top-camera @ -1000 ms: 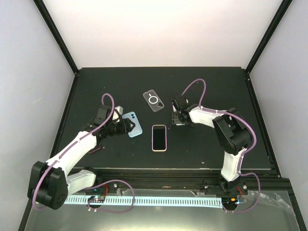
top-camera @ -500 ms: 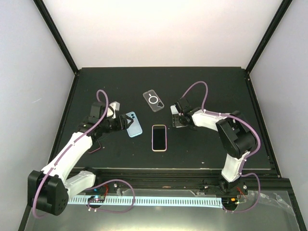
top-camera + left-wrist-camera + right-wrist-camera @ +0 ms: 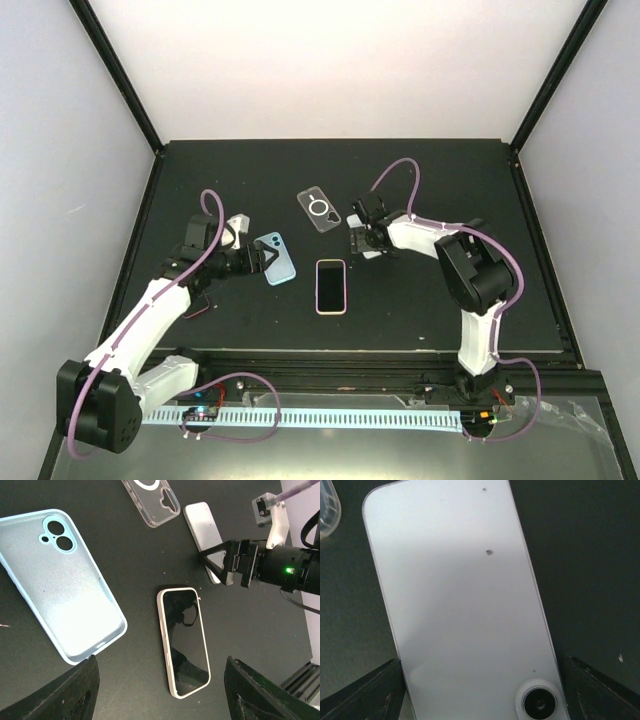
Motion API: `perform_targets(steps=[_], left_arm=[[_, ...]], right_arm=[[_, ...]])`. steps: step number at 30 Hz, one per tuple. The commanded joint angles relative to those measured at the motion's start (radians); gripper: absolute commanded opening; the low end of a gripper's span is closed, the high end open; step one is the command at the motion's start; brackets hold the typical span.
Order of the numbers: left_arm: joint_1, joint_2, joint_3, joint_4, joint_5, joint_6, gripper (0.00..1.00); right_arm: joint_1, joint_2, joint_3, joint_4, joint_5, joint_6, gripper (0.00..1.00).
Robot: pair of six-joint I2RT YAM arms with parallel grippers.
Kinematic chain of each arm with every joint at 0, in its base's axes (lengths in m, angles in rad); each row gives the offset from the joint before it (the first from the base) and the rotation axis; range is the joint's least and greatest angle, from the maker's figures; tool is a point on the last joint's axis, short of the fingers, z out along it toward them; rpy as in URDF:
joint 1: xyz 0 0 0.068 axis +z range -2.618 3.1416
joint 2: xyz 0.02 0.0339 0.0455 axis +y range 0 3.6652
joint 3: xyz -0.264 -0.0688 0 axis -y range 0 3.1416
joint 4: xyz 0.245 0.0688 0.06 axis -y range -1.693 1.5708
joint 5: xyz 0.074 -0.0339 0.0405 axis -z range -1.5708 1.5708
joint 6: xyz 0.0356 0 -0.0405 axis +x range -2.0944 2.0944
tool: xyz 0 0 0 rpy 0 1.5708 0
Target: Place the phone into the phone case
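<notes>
A light blue phone case (image 3: 277, 258) lies open side up on the black table; in the left wrist view (image 3: 65, 590) it is at the upper left. A phone with a dark screen (image 3: 331, 285) lies face up in the middle and also shows in the left wrist view (image 3: 185, 640). My left gripper (image 3: 258, 258) is open and empty beside the blue case, its fingers (image 3: 70, 695) wide apart. My right gripper (image 3: 363, 238) is open and low over a white phone (image 3: 460, 600) lying face down, one finger (image 3: 365, 690) on each long side of it.
A clear case (image 3: 319, 209) with a white ring lies behind the dark-screen phone; it also shows in the left wrist view (image 3: 152, 500). The right gripper (image 3: 235, 562) and the white phone (image 3: 202, 525) show there too. Black frame rails (image 3: 130, 95) border the table.
My right gripper has shifted slightly left and back over the white phone. My left arm has risen a little. The white phone has also shifted slightly left and back; the other phone and the cases have stayed put.
</notes>
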Motion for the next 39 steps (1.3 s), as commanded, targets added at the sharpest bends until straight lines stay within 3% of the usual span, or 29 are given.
perform_targets(steps=[1, 7, 13, 20, 32, 39], left_arm=[[0.011, -0.021, 0.0, -0.015, 0.018, 0.025, 0.7], [0.021, -0.02, 0.011, -0.017, 0.027, 0.033, 0.7], [0.028, -0.019, 0.018, -0.019, 0.039, 0.038, 0.71], [0.038, -0.029, 0.019, -0.037, 0.041, 0.049, 0.71], [0.057, -0.022, 0.026, -0.039, 0.085, 0.068, 0.67], [0.058, 0.034, 0.08, -0.076, 0.15, 0.107, 0.59]], right_arm=[[-0.003, 0.08, 0.048, -0.064, 0.014, -0.034, 0.85], [-0.003, 0.107, 0.101, -0.073, -0.025, -0.125, 0.87], [-0.004, 0.145, 0.163, -0.099, 0.033, -0.163, 0.91], [-0.007, 0.2, 0.225, -0.112, -0.031, -0.221, 0.91], [-0.009, 0.124, 0.132, -0.101, -0.069, -0.24, 0.72], [-0.006, 0.013, 0.054, -0.048, -0.102, -0.258, 0.68]])
